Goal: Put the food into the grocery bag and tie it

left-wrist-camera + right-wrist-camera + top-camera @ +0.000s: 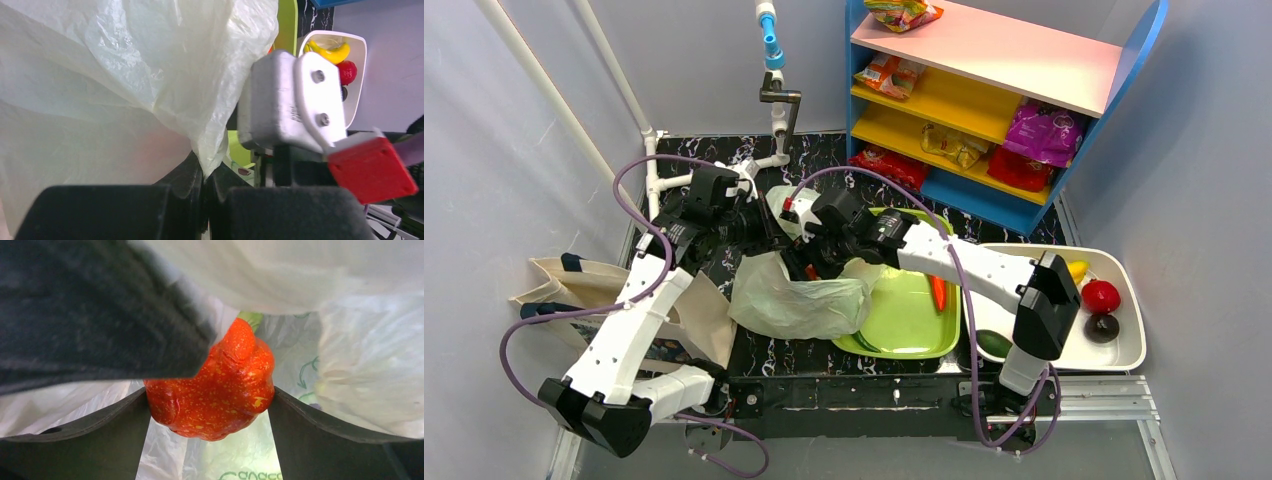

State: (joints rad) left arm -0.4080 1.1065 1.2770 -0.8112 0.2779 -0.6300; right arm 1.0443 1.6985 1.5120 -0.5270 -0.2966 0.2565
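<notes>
1. Grocery bag [796, 305] lies slumped on the table, touching the left edge of the green tray [919, 335]. Its mouth is turned toward the far side, where both arms meet.
2. The left gripper [204, 175] sits just beyond the tray's far-left corner. Its jaws are fully closed, with a fold of the bag's thin film pinched between them. I judge this pinch is there to lift the rim and hold the mouth open so the other arm can get in.
3. The right gripper [210, 392] reaches across the tray's far edge into that mouth. It is spread wide around a bumpy orange-red fruit [220, 375], which touches both fingers. Pale film shows on every side of the fruit, so it is already inside the bag.
4. This looks like the drop-off of one piece. Parting the fingers should let it settle on the bag's floor. The soft film could snag on a finger as the arm backs out.
5. More food waits. A slim orange-red piece [938, 292] lies on the tray. Just right of the tray, a white bin [1124, 362] holds a banana [1077, 270], a red fruit [1101, 295] and a dark fruit [1102, 327]. Loading seems far from finished, and tying has not begun.
</notes>
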